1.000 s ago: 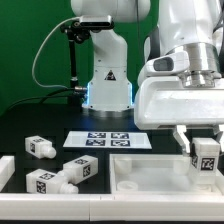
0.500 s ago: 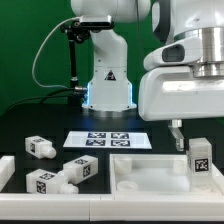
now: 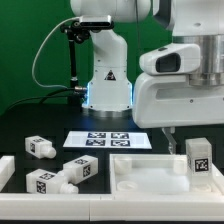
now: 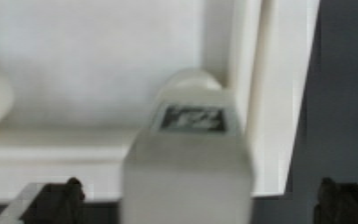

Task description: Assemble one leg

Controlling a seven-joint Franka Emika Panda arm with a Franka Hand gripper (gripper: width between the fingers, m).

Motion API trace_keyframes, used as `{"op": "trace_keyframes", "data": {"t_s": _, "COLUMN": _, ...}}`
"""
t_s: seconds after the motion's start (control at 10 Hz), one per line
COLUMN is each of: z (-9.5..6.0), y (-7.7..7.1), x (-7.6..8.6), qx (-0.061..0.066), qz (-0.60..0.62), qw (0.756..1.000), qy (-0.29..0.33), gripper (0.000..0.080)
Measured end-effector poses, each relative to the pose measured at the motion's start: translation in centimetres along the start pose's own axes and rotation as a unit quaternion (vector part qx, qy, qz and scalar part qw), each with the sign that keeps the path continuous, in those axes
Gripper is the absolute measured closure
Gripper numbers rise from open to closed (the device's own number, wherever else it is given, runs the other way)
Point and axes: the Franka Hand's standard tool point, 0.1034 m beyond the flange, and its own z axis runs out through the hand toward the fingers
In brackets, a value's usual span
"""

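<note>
The hand [image 4: 201,200] is released: in the wrist view its two dark fingers [image 4: 60,197] stand wide apart on either side of the leg [image 3: 199,160], with a clear gap on each side and no contact. In the exterior view the hand's white body hangs above the leg, apart from it

The leg stands upright inside the panel [image 3: 145,178], at the end toward the exterior view's right, with one tag facing the camera. From the wrist view it sits tight in a corner of the panel, just beside the raised rim, and a tag shows on a side face. Whether its lower end is seated in a hole cannot be told

Three other legs [image 3: 80,168] lie loose on the black desk [image 3: 15,140] toward the exterior view's left, well apart from the panel; two sit close together near the front and one lies further back. The marker board [image 3: 108,140] lies flat on the desk behind the panel, in front of the arm's base [image 3: 108,85]
</note>
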Motion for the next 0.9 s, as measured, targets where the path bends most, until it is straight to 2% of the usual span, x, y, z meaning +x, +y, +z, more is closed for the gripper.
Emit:
{"op": "trace_keyframes", "data": {"t_s": 0.1, "z": -0.06, "y": 0.20, "x": 0.11, "qx": -0.001, "qz": -0.002, "qw": 1.000, "qy": 0.002, "gripper": 0.0150}}
{"op": "trace_keyframes", "data": {"t_s": 0.2, "z": -0.05, "y": 0.26, "x": 0.12, "qx": -0.001, "qz": -0.001, "qw": 1.000, "qy": 0.002, "gripper": 0.0264}}
{"op": "trace_keyframes", "data": {"t_s": 0.3, "z": -0.05, "y": 0.24, "x": 0.11, "qx": -0.001, "qz": 0.010, "qw": 1.000, "qy": 0.001, "gripper": 0.0264}}
{"op": "trace_keyframes", "data": {"t_s": 0.4, "z": -0.04, "y": 0.27, "x": 0.11, "qx": -0.001, "qz": 0.014, "qw": 1.000, "qy": 0.001, "gripper": 0.0447}}
{"op": "trace_keyframes", "data": {"t_s": 0.5, "z": -0.03, "y": 0.26, "x": 0.11, "qx": -0.001, "qz": 0.030, "qw": 1.000, "qy": 0.001, "gripper": 0.0514}}
{"op": "trace_keyframes", "data": {"t_s": 0.8, "z": 0.02, "y": 0.19, "x": 0.08, "qx": 0.000, "qz": 0.144, "qw": 0.990, "qy": 0.002, "gripper": 0.0514}}
{"op": "trace_keyframes", "data": {"t_s": 0.9, "z": 0.05, "y": 0.12, "x": 0.10, "qx": 0.001, "qz": 0.214, "qw": 0.977, "qy": 0.013, "gripper": 0.0514}}
